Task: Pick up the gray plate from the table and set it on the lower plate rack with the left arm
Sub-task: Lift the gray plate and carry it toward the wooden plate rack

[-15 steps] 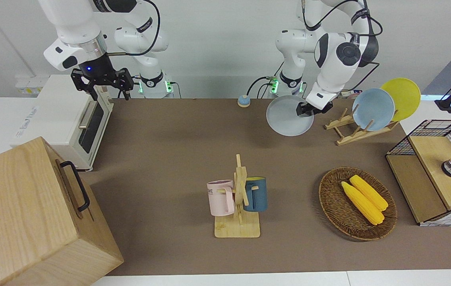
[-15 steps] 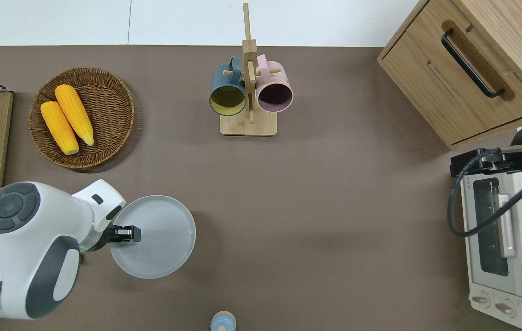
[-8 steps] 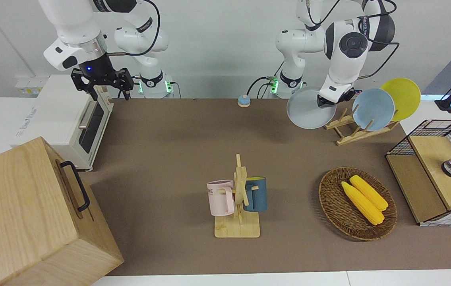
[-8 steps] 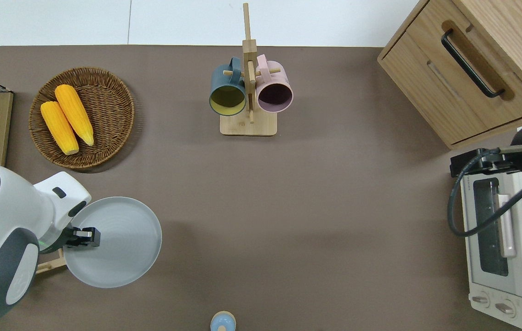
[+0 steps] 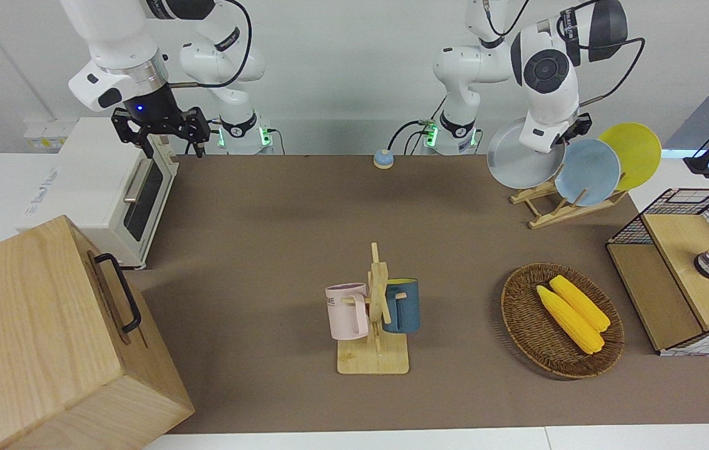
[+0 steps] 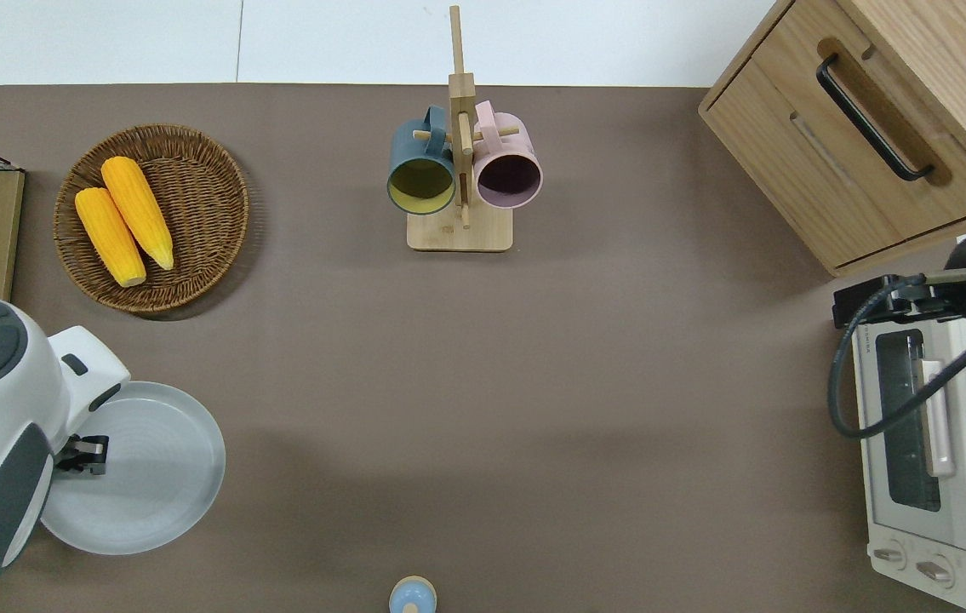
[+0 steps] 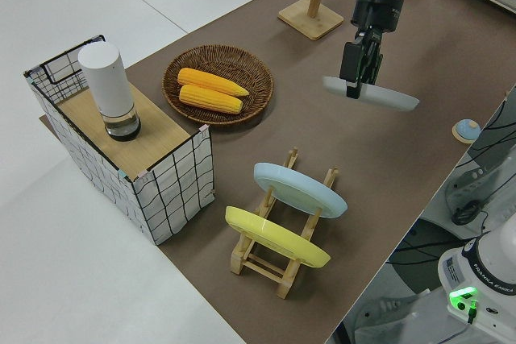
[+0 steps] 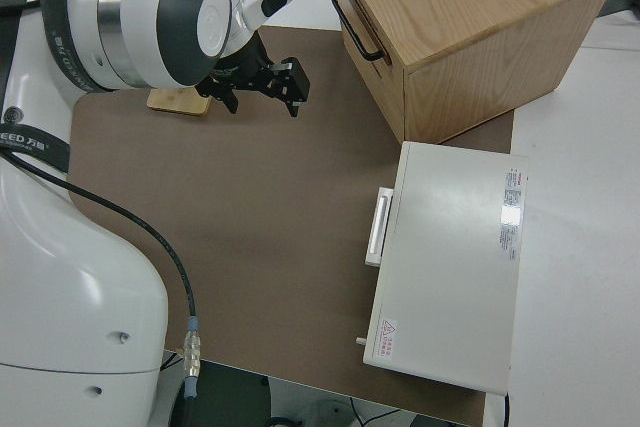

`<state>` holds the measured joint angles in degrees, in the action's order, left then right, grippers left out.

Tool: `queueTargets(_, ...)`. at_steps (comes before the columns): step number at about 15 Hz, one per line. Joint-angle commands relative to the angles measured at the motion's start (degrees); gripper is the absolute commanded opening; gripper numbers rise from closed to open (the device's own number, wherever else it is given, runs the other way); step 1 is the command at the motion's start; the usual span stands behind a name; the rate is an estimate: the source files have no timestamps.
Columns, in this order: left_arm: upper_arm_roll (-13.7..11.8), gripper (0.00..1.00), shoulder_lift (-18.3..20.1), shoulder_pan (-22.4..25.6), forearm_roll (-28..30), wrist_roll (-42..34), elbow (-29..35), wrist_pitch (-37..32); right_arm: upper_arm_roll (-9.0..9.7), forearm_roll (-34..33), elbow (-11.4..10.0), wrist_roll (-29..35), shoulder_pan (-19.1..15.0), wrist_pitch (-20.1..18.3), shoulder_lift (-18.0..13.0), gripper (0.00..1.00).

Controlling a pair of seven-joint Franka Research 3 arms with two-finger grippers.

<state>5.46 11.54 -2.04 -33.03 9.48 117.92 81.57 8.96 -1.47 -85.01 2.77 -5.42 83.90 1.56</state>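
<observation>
Plate (image 6: pixel 146 477) is clamped at its rim by the left gripper (image 6: pixel 84 452), jaws closed on the edge, and hangs in the air clear of the table (image 6: pixel 534 383). In the overhead view the plate's body extends from the jaws toward the right arm's end; in the left side view it lies nearly flat, slightly tilted, below the jaws. The rack (image 7: pixel 278 257) sits toward the left arm's end from the jaws and lower down, with a blue plate (image 7: pixel 300 189) and a yellow plate (image 7: pixel 276 237) already slotted. The free pegs appear to be those nearest the jaws, so the plate likely needs tipping upright before lowering. The right arm is parked; its gripper (image 5: pixel 160 128) has jaws spread.
</observation>
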Motion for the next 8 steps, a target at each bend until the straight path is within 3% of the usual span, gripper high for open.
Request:
queueTargets(1,0.8,0.0,-0.5,-0.8,-6.4,1.3,-0.9,-4.7,-0.34,0.2,0.4,0.2,0.4,-0.1,0.0,0.983)
queueTargets(8,3.8,0.0,-2.2,-0.9,-15.7,6.9,0.6,-8.8,-0.34,0.2,0.4,0.2,0.4,-0.1,0.0,0.983)
